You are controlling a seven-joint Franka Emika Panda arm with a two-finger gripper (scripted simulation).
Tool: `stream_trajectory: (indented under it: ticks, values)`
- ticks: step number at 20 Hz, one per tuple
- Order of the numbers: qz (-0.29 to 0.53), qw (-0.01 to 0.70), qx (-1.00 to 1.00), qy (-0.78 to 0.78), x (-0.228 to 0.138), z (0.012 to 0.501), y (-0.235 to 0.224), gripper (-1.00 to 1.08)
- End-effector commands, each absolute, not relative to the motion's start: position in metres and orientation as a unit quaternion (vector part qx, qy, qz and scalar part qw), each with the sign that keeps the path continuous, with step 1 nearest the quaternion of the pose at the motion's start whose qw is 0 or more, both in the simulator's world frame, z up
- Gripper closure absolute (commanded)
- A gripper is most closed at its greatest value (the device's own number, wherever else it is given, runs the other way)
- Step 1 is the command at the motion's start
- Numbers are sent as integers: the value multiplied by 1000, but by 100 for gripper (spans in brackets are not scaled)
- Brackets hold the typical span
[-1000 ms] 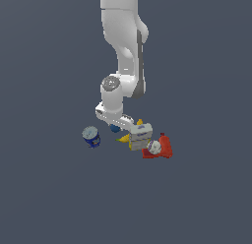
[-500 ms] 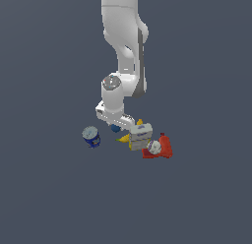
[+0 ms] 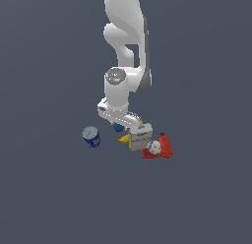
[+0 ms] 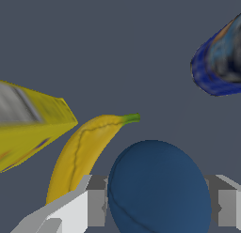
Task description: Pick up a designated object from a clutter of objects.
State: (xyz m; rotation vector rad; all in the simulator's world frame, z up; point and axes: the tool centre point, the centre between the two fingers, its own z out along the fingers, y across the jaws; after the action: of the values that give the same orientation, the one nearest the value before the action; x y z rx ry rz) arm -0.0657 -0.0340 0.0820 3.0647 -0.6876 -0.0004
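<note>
The small dark blue ball (image 4: 157, 190) sits right between the two grey fingers (image 4: 94, 207) of the gripper (image 4: 157, 208). One finger is on each side of the ball, and both look like they are touching it, so the gripper seems to be closed on the ball. In the exterior view the ball (image 3: 118, 126) peeks out just under the white hand of the arm (image 3: 123, 66), with the gripper (image 3: 118, 121) low over the pile. I cannot tell if the ball rests on the floor or is off it.

Just beside the ball lies the yellow banana (image 4: 80, 154), with its green stem pointing away from the gripper. In the exterior view only a bit of the banana (image 3: 123, 138) shows, near the ball.

Next to the banana is the white-grey box with a yellow edge (image 4: 28, 121). In the exterior view the box (image 3: 140, 136) is to the right of the ball. Touching the box on its right is the red piece, with a white round thing by it.

The blue can (image 3: 91, 137) stands apart, on the exterior view's left. Its edge (image 4: 219, 58) also shows in the wrist view.
</note>
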Motion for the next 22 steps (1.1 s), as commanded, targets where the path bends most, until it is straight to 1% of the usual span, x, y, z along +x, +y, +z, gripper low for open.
stream_trajectory:
  ticks: [1, 22]
  values:
    - [0, 1, 976, -219, -56, 99, -26, 108]
    - [0, 1, 976, -219, 43, 268, 51, 108]
